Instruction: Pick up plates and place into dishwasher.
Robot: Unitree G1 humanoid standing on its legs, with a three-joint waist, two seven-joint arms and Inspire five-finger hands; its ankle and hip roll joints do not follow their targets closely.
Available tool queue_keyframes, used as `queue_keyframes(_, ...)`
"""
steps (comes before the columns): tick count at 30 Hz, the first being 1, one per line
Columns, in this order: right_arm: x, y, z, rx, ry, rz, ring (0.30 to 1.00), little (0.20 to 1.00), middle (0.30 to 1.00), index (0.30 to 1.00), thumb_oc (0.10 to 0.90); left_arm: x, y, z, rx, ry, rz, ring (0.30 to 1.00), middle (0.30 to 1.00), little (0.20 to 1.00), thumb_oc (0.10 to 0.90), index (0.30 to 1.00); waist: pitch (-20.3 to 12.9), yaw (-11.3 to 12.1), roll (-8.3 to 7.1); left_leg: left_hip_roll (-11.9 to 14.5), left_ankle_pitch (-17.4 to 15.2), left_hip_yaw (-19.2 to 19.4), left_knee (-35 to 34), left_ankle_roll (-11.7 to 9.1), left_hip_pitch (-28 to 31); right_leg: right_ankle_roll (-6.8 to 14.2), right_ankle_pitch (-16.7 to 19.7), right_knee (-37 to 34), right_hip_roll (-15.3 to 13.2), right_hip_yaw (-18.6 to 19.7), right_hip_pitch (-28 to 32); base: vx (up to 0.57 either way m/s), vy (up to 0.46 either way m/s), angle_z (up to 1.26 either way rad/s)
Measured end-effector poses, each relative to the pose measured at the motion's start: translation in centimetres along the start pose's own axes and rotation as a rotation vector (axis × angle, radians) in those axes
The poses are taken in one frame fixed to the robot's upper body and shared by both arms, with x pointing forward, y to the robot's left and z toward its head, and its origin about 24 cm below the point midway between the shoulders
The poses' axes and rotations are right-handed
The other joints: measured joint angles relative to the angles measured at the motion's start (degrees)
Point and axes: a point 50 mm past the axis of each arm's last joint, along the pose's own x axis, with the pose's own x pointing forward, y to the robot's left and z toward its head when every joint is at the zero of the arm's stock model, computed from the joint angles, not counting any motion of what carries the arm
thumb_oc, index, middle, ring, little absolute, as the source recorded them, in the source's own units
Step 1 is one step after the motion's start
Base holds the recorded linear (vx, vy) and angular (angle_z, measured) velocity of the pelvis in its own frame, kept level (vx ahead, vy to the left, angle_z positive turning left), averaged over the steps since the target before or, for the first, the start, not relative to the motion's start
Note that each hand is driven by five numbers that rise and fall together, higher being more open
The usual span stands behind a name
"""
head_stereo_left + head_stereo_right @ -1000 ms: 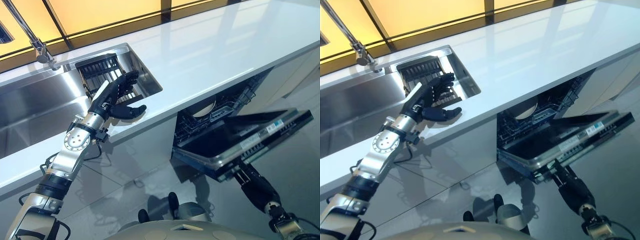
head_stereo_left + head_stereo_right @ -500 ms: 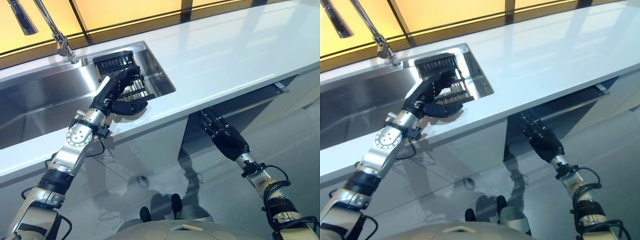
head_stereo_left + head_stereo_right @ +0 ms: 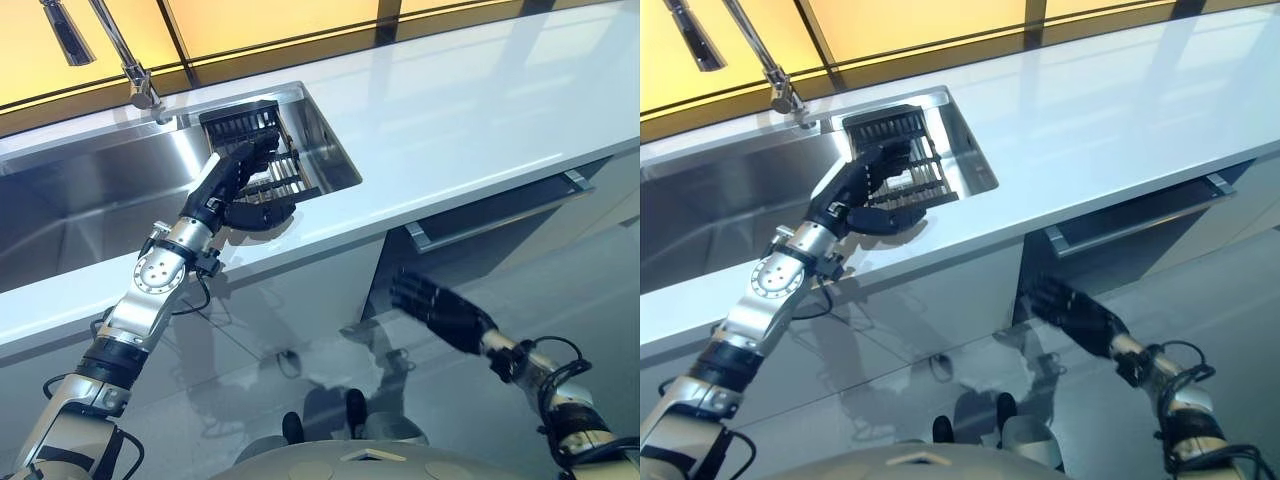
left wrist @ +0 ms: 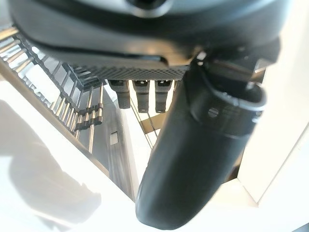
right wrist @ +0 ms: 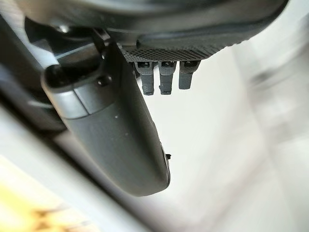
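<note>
The left hand (image 3: 232, 190) hovers over the dark slatted dish rack (image 3: 898, 160) at the right end of the stainless steel sink (image 3: 90, 200), fingers loosely spread and holding nothing. No plate can be made out in the rack. The right hand (image 3: 1070, 308) hangs low at about five o'clock, fingers extended and empty, just before the glossy closed dishwasher door (image 3: 480, 215) under the white countertop (image 3: 450, 110). The left hand is nearer the rack, whose slats run toward twelve o'clock.
</note>
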Motion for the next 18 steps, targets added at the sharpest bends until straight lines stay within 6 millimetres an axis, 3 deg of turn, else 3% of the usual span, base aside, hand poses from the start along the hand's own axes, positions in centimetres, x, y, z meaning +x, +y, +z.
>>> queue_keyframes(2, -1.4, 0.3, -3.0, -0.089, 0.239, 0.075, 0.9, 0.9, 0.9, 0.9, 0.8, 0.0, 0.2, 0.0, 0.004, 0.0, 0.013, 0.9, 0.9, 0.9, 0.8, 0.9, 0.38, -0.45, -0.63, 0.03, -0.03, 0.11, 0.0, -0.04, 0.02, 0.02, -0.01, 0.0, 0.03, 0.06, -0.01, -0.02, -0.017, -0.01)
queue_keyframes(3, -1.4, 0.3, -3.0, -0.089, 0.239, 0.075, 0.9, 0.9, 0.9, 0.9, 0.8, 0.0, 0.2, 0.0, 0.004, 0.0, 0.013, 0.9, 0.9, 0.9, 0.8, 0.9, 0.38, -0.45, -0.63, 0.03, -0.03, 0.11, 0.0, -0.04, 0.02, 0.02, -0.01, 0.0, 0.03, 0.06, -0.01, -0.03, -0.034, 0.0)
queue_keyframes(4, -2.1, 0.5, -4.5, -0.121, 0.358, 0.115, 0.9, 0.9, 0.9, 0.9, 0.8, -0.1, 0.5, 0.0, 0.019, 0.003, 0.025, 0.9, 0.9, 0.9, 0.8, 0.9, 0.94, -1.2, -1.58, 0.3, -0.19, 0.95, 0.0, -0.47, 0.01, 0.03, -0.02, 0.0, 0.06, 0.11, -0.01, 0.0, 0.0, 0.0)
queue_keyframes(7, -2.4, 0.1, -6.2, -0.232, 0.558, 0.103, 0.9, 0.9, 0.9, 0.9, 0.8, -0.1, 0.5, 0.1, 0.022, 0.001, 0.021, 0.9, 0.9, 0.9, 0.8, 0.9, 1.59, -1.53, -2.8, 0.31, -0.19, 1.28, 0.0, -0.48, 0.05, 0.03, -0.01, 0.0, 0.03, 0.29, 0.01, 0.0, 0.0, 0.0)
queue_keyframes(8, -2.9, 0.1, -7.5, -0.27, 0.662, 0.086, 0.9, 0.9, 0.9, 0.9, 0.8, -0.1, 0.4, 0.1, 0.021, 0.001, 0.013, 0.9, 0.9, 0.9, 0.8, 0.9, 1.74, -1.39, -3.06, 0.31, -0.18, 1.23, 0.0, -0.47, 0.0, 0.03, -0.01, 0.0, 0.01, 0.23, 0.01, 0.0, -0.009, 0.03)
queue_keyframes(11, -2.7, 0.5, -8.4, -0.285, 0.681, 0.063, 0.9, 0.9, 0.9, 0.9, 0.8, -0.1, 0.3, 0.1, 0.015, 0.001, 0.001, 0.9, 0.9, 0.9, 0.8, 0.9, 1.76, -1.5, -3.1, 0.34, -0.17, 1.22, 0.0, -0.45, 0.04, 0.02, -0.01, 0.0, 0.02, 0.22, 0.06, 0.0, -0.002, 0.01)
queue_keyframes(14, -0.3, 1.9, -8.4, -0.301, 0.601, 0.049, 0.9, 0.9, 0.9, 0.9, 0.8, 0.1, -0.7, 0.3, -0.129, -0.028, -0.089, 0.9, 0.9, 0.9, 0.8, 0.9, 1.76, -1.37, -3.11, 0.33, -0.17, 1.09, 0.0, -0.45, 0.05, 0.01, -0.01, 0.0, -0.02, -0.13, 0.18, 0.01, -0.006, 0.04)
queue_keyframes(16, 1.4, 3.0, -7.8, -0.314, 0.537, 0.064, 0.9, 0.9, 0.9, 0.9, 0.8, -0.1, -1.9, 0.5, -0.242, -0.044, -0.205, 0.9, 0.9, 0.9, 0.8, 0.9, 1.76, -1.25, -3.08, 0.29, -0.19, 0.76, 0.0, -0.42, 0.06, 0.02, -0.01, -0.01, -0.09, -0.48, 0.36, 0.01, -0.011, 0.11)
queue_keyframes(18, 2.0, 3.2, -7.8, -0.321, 0.539, 0.053, 0.9, 0.9, 0.9, 0.9, 0.8, -0.5, -4.5, 0.6, -0.427, -0.043, -0.441, 0.9, 0.9, 0.9, 0.8, 0.9, 1.76, -1.01, -3.06, 0.15, -0.16, 0.23, 0.0, -0.33, 0.26, 0.32, -0.46, -0.01, -0.35, -1.22, 0.95, 0.01, 0.028, 0.25)
